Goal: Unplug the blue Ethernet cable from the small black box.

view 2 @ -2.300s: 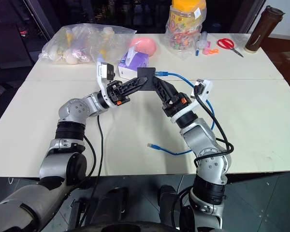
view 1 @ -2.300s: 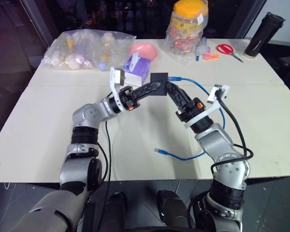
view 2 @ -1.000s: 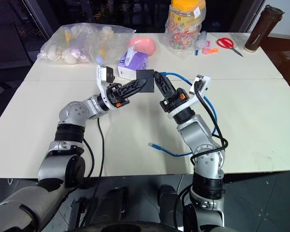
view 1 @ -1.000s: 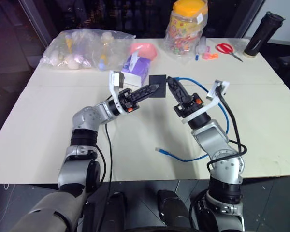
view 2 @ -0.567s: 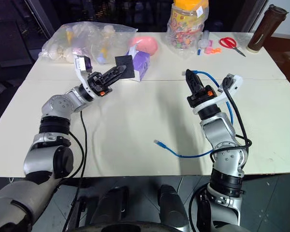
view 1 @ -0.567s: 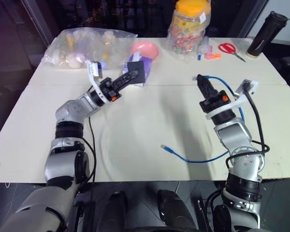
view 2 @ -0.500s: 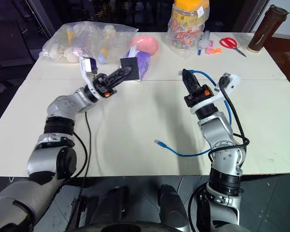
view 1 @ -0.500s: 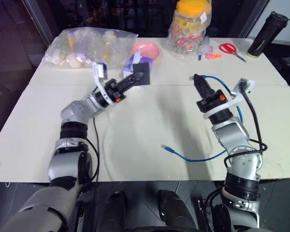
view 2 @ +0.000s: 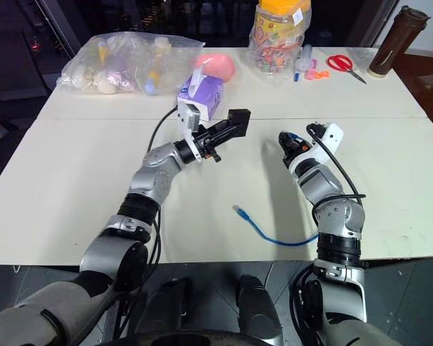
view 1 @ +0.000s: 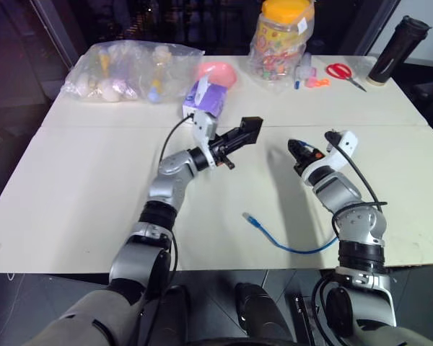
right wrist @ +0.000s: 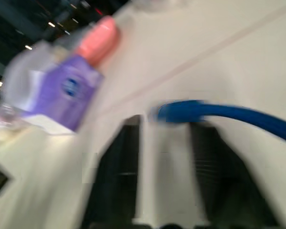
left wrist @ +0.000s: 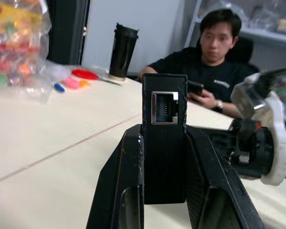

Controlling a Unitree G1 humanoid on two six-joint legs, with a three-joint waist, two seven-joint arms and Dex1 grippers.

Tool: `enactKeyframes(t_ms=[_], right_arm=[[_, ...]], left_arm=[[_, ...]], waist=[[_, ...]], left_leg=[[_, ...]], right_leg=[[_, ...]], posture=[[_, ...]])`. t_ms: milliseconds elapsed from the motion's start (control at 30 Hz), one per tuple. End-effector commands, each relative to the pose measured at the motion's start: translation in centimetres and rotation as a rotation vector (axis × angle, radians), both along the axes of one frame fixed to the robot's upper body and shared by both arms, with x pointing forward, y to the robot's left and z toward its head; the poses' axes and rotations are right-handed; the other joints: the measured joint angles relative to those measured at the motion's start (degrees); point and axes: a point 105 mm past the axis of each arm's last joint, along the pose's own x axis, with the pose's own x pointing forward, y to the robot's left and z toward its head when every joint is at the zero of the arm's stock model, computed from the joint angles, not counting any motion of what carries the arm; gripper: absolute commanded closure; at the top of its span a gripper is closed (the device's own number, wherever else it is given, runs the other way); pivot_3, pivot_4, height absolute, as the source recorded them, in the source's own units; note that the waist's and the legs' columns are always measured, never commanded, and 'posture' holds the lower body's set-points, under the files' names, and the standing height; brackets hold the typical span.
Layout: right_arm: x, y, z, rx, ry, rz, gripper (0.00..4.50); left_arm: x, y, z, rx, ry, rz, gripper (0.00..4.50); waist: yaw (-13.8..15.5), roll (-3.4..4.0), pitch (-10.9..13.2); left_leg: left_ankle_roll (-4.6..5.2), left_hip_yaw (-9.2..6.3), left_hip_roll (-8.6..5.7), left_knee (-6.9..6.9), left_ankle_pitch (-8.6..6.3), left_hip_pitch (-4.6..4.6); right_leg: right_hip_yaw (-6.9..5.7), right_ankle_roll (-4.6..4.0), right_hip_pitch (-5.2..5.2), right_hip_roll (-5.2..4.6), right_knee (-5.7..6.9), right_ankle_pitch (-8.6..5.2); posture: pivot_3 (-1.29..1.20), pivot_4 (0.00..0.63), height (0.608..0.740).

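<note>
The left gripper (left wrist: 164, 191) is pinching the small black box (left wrist: 164, 143) between its jaws, holding it above the counter (view 1: 94, 180) with its empty port facing outward, so the unplugging looks done. The right gripper (right wrist: 164, 157) is moving with jaws slightly open, the blue Ethernet cable's end still between them.

Two silver-grey jointed metal arms with black bands at the joints, white plastic camera brackets at both wrists, small orange marks near the left wrist, loose black cables looping along each forearm, slim black two-fingered left gripper (view 1: 247, 132), matching right gripper (view 1: 294, 149)
</note>
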Motion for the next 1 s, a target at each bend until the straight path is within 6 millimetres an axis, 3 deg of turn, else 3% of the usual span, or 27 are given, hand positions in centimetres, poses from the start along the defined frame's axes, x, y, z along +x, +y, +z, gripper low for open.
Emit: enactKeyframes(t_ms=[33, 67, 233, 467, 533, 733, 1000], right_arm=[[-0.6, -0.3, 0.6, -0.027, -0.008, 0.006, 0.72], [-0.9, -0.1, 0.5, -0.038, -0.003, 0.021, 0.19], [-3.2, 1.2, 0.3, -0.079, -0.022, 0.083, 0.19], [-4.8, 0.2, 0.8, -0.084, -0.063, 0.027, 0.19], [-4.9, -0.2, 1.0, -0.089, -0.075, 0.014, 0.13], [-5.1, -0.2, 1.1, -0.106, -0.087, 0.025, 0.13], [-6.5, -0.5, 1.6, -0.138, -0.126, 0.061, 0.13]], left_arm=[[0.7, -0.7, -0.1, 0.000, -0.016, 0.051, 4.00], [0.8, -0.9, -0.3, -0.007, -0.002, 0.058, 4.00], [1.0, -2.2, -1.7, 0.097, -0.069, 0.106, 4.00], [1.0, -2.5, -4.2, 0.178, -0.035, 0.150, 4.00], [0.9, -2.4, -4.6, 0.189, -0.027, 0.140, 2.96], [1.2, -1.2, -4.9, 0.193, -0.005, 0.136, 0.60], [-0.1, 3.7, -4.0, 0.196, -0.035, 0.049, 0.60]], waist=[[-0.01, 0.00, 0.00], [-0.01, 0.00, 0.00], [0.28, 0.00, 0.00], [0.12, 0.01, 0.00], [0.06, 0.01, 0.00], [-0.09, 0.02, -0.01], [-0.31, 0.12, -0.07]], left_leg=[[0.00, 0.00, 0.00, 0.00, 0.00, -0.01], [0.01, 0.00, 0.00, 0.00, 0.00, -0.01], [0.07, -0.02, -0.02, 0.02, -0.04, -0.09], [0.08, -0.02, -0.03, 0.06, -0.05, -0.07], [0.08, -0.02, -0.03, 0.06, -0.05, -0.07], [0.08, -0.02, -0.02, 0.05, -0.05, -0.06], [0.08, -0.03, 0.00, 0.00, -0.05, 0.00]], right_leg=[[0.00, 0.00, 0.00, 0.00, 0.00, 0.00], [0.00, 0.01, -0.01, 0.01, 0.00, 0.00], [-0.02, 0.03, -0.03, 0.01, -0.07, -0.01], [-0.01, 0.06, -0.01, 0.01, -0.06, 0.00], [-0.01, 0.06, -0.01, 0.01, -0.06, 0.00], [-0.01, 0.06, -0.01, 0.02, -0.05, 0.00], [-0.01, 0.05, 0.00, 0.01, 0.04, 0.00]], posture=[[0.00, 0.150, 0.739], [0.00, 0.150, 0.739], [0.00, 0.150, 0.739], [0.00, 0.150, 0.739], [0.00, 0.150, 0.739], [0.00, 0.150, 0.739], [0.00, 0.150, 0.739]])
